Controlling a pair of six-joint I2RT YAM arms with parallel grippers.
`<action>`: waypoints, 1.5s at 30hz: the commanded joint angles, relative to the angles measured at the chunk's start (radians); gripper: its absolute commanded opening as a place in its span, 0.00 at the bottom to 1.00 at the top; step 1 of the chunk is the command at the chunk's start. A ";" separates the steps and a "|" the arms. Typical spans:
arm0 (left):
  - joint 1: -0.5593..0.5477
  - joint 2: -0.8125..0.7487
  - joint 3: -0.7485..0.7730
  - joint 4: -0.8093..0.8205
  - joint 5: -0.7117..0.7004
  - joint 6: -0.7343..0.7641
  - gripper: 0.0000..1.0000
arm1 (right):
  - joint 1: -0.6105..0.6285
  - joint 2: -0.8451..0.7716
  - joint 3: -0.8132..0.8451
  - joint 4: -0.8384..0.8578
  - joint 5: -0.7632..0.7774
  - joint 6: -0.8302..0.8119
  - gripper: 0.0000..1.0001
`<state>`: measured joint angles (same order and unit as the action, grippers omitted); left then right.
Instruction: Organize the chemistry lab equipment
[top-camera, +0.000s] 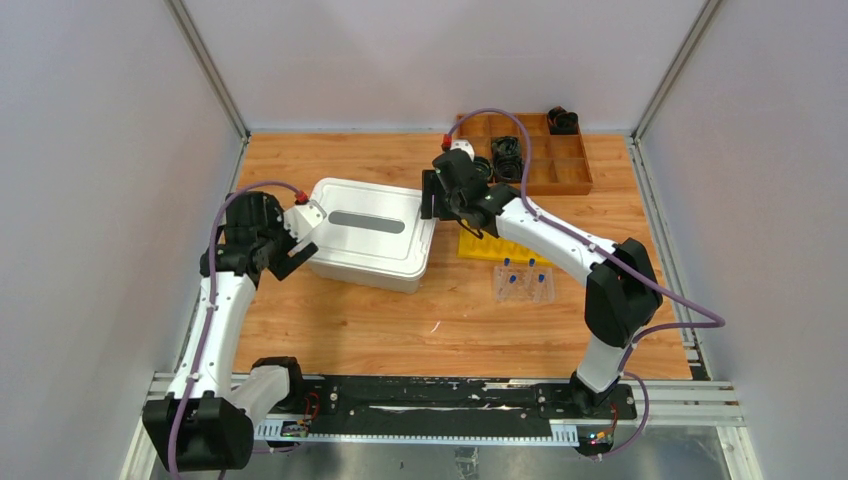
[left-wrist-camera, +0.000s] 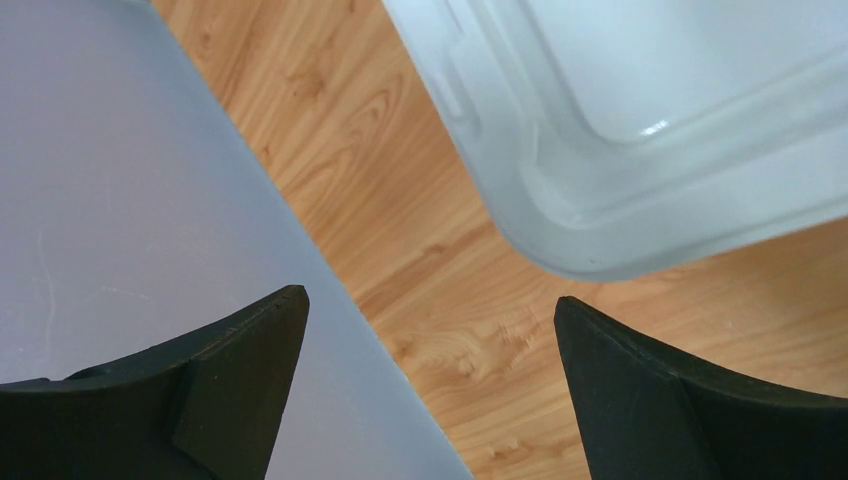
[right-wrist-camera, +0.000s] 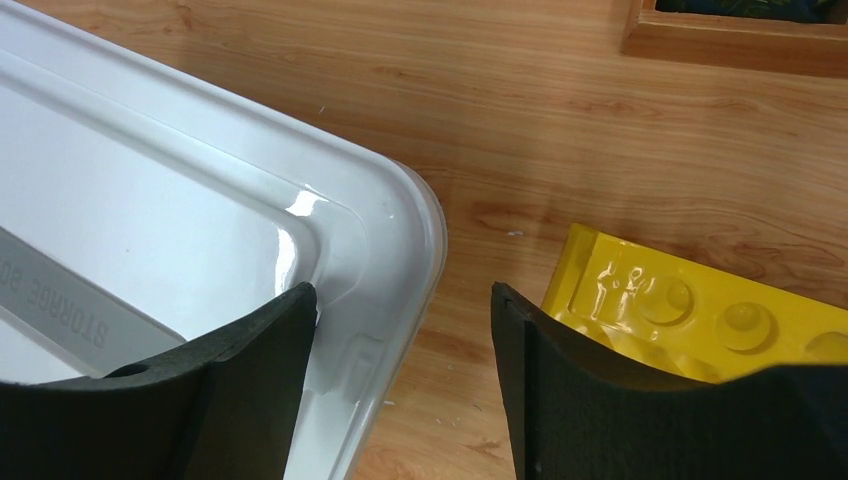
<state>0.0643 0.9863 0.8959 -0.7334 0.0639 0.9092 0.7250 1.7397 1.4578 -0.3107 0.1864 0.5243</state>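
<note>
Blue-capped clear tubes (top-camera: 522, 272) stand in a clear rack (top-camera: 523, 290) right of centre. A white lidded storage box (top-camera: 370, 235) sits mid-table. My left gripper (top-camera: 290, 255) hovers open by the box's left end; in the left wrist view the gripper (left-wrist-camera: 430, 305) has only the grey side wall and bare wood between its fingers, with the box's corner (left-wrist-camera: 640, 130) ahead. My right gripper (top-camera: 432, 200) is at the box's far right corner. In the right wrist view it (right-wrist-camera: 403, 288) is open, straddling the lid's rim (right-wrist-camera: 400, 230) without clamping it. No other lab equipment shows.
A yellow moulded tray (top-camera: 480, 247) (right-wrist-camera: 700, 310) lies just right of the box, partly under the right arm. A wooden compartment tray (top-camera: 560, 165) (right-wrist-camera: 730, 40) with black items stands at the back right. The grey side wall (left-wrist-camera: 100, 200) is close to the left gripper.
</note>
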 joint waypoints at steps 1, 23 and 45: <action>0.007 0.012 0.027 0.120 -0.014 -0.073 1.00 | -0.006 -0.003 -0.013 -0.031 0.031 0.004 0.68; 0.007 0.141 0.234 -0.072 0.202 -0.187 1.00 | -0.142 0.053 -0.006 -0.023 -0.136 -0.125 0.64; 0.075 0.201 0.309 -0.066 0.194 -0.357 1.00 | -0.235 0.225 0.399 -0.192 -0.279 -0.193 0.63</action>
<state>0.1089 1.1934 1.1679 -0.8089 0.2359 0.6388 0.5312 1.9575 1.7966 -0.4374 -0.0742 0.3393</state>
